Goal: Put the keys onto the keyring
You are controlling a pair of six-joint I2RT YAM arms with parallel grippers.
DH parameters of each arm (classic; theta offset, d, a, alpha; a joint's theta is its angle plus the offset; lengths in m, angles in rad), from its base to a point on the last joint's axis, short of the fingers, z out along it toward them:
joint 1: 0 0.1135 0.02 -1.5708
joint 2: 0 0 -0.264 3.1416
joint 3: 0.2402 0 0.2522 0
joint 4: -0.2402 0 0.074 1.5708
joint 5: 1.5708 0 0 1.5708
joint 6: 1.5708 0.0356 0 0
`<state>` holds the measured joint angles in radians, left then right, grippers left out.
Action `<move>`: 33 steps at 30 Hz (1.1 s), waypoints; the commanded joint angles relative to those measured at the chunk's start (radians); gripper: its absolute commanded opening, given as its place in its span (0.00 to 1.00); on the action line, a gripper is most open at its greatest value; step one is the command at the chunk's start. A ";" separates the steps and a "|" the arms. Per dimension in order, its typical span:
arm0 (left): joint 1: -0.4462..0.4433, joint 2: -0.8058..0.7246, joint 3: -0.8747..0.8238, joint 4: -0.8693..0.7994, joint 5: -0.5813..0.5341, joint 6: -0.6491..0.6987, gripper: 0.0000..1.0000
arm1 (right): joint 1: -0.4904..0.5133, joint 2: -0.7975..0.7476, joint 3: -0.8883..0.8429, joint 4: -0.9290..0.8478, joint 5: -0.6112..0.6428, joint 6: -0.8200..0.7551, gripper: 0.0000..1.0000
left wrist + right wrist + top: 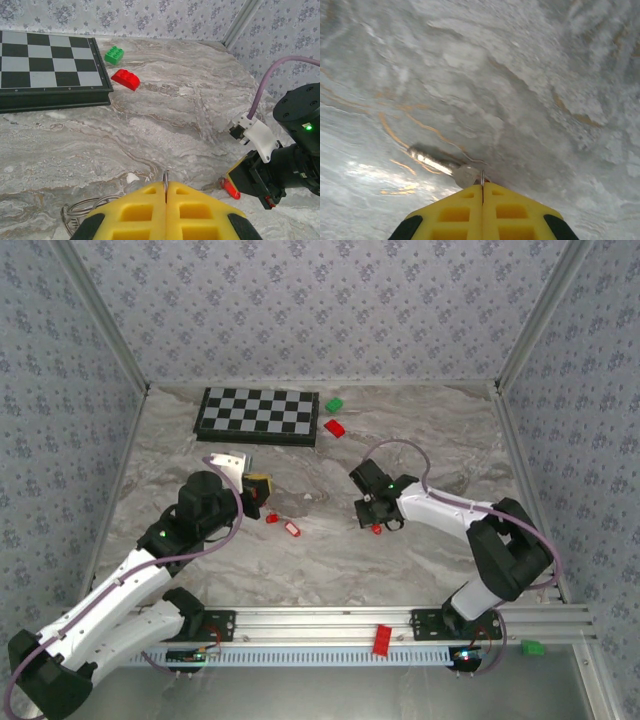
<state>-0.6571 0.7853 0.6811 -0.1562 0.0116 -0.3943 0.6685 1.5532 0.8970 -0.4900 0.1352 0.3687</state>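
Observation:
My left gripper (165, 189) is shut on the keyring (165, 178), a thin grey wire that pokes up between the yellow pads. More of the wire loops out at the lower left (75, 212). In the top view the left gripper (256, 487) sits left of centre. My right gripper (482, 190) is shut on a key (462, 174); its metal shaft (431, 161) sticks out left, low over the marble. From above, the right gripper (372, 522) points down over that red key (376, 529). Two more red keys (272, 518) (292, 529) lie between the arms.
A chessboard (258, 415) lies at the back, with a green block (333, 404) and a red block (335, 427) beside it. Another red block (381, 638) rests on the front rail and a green one (532, 647) off its right end. Patterned walls enclose the table.

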 commanded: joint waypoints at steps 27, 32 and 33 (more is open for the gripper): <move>-0.007 -0.025 0.006 0.050 0.015 -0.011 0.00 | -0.106 0.014 -0.061 0.051 -0.105 0.026 0.16; -0.006 -0.025 0.006 0.050 0.014 -0.011 0.00 | -0.108 0.030 -0.049 0.050 -0.113 0.021 0.17; -0.006 -0.026 0.005 0.050 0.014 -0.012 0.00 | -0.110 0.033 -0.046 0.048 -0.115 0.020 0.17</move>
<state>-0.6571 0.7784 0.6792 -0.1558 0.0116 -0.3939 0.5652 1.5703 0.8345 -0.4358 0.0357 0.3817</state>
